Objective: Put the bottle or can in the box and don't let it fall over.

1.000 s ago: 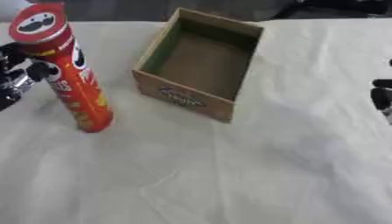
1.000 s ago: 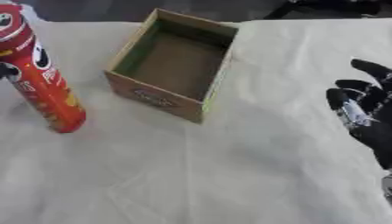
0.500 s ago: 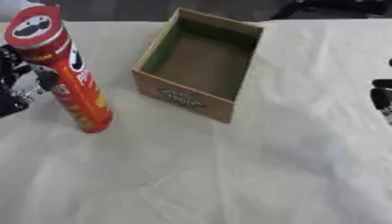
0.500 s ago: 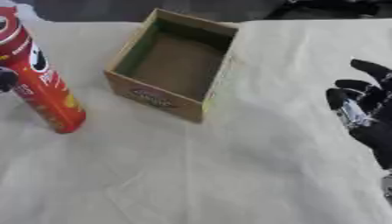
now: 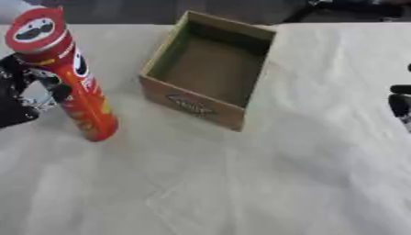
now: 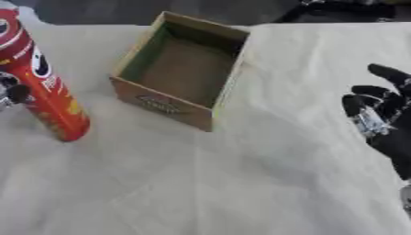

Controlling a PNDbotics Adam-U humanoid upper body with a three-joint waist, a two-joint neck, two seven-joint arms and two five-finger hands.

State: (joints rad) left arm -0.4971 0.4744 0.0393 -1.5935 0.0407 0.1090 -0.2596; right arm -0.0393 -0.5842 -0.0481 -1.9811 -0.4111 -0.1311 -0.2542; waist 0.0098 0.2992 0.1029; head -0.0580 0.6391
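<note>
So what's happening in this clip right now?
The robot's left hand is at the side of a tall red chips can that stands upright on the white tablecloth, its fingers open. The open cardboard box sits to the can's right with nothing in it, so the can has not gone in yet. The right hand rests idle and open at the right edge.

Red chip can (image 5: pixel 70 78) upright, left of frame. Left hand (image 5: pixel 24 94) against its left side, fingers open. Open cardboard box (image 5: pixel 210 69) upper centre, apart. White cloth (image 5: pixel 241 183) beneath.
</note>
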